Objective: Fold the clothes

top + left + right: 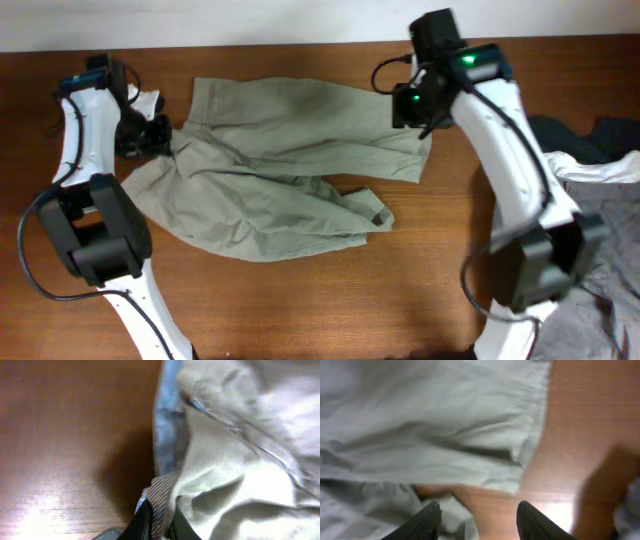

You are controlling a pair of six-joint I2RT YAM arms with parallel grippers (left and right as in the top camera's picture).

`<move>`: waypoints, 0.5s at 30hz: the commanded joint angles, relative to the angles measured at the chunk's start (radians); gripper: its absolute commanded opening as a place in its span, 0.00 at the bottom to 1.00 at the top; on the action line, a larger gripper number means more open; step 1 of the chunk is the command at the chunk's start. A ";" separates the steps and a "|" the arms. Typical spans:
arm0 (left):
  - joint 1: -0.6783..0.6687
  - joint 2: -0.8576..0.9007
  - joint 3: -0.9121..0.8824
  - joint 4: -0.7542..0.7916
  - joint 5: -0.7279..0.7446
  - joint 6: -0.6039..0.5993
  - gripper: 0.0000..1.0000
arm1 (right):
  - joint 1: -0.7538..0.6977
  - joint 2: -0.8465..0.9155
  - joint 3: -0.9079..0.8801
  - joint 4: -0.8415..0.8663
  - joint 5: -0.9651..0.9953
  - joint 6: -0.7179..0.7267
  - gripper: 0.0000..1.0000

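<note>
The sage-green cotton shorts (280, 170) lie spread and rumpled across the middle of the brown wooden table (330, 310), their wide legs reaching toward the right arm. The left gripper (157, 522) is opening on the waistband end, apparently letting go of the striped inner lining (161, 494) beside the pale blue edge (167, 420), likely to leave that end lying on the table. The right gripper (479, 512) hangs released, fingers spread above the soft leg hem, placed to take it.
</note>
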 commanded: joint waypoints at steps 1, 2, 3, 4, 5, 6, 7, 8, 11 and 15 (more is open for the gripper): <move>-0.027 -0.083 0.093 -0.011 -0.003 0.053 0.17 | -0.024 0.117 0.011 0.035 -0.114 0.008 0.52; -0.024 -0.094 0.111 -0.018 -0.014 0.053 0.19 | -0.025 0.148 0.011 -0.001 -0.151 0.005 0.52; -0.018 -0.106 0.125 -0.021 -0.014 0.053 0.24 | -0.025 0.172 0.011 -0.054 -0.149 0.000 0.53; -0.013 -0.117 0.127 -0.020 -0.014 0.053 0.28 | -0.025 0.183 0.011 -0.080 -0.143 -0.003 0.56; -0.010 -0.122 0.127 -0.020 -0.014 0.053 0.29 | -0.029 0.190 0.011 -0.073 -0.117 -0.002 0.57; -0.006 -0.128 0.127 -0.024 -0.014 0.053 0.29 | -0.038 0.192 0.011 -0.045 -0.090 -0.002 0.61; -0.006 -0.129 0.127 -0.031 -0.003 0.052 0.29 | -0.052 0.192 0.011 -0.005 -0.064 0.010 0.62; -0.007 -0.129 0.127 -0.043 0.033 0.053 0.29 | -0.073 0.194 0.011 0.041 -0.055 0.019 0.62; -0.031 -0.129 0.127 -0.068 0.102 0.053 0.25 | -0.148 0.244 0.011 0.151 -0.047 0.083 0.35; -0.078 -0.132 0.127 -0.084 0.126 0.053 0.25 | -0.201 0.326 0.011 0.230 -0.108 0.095 0.14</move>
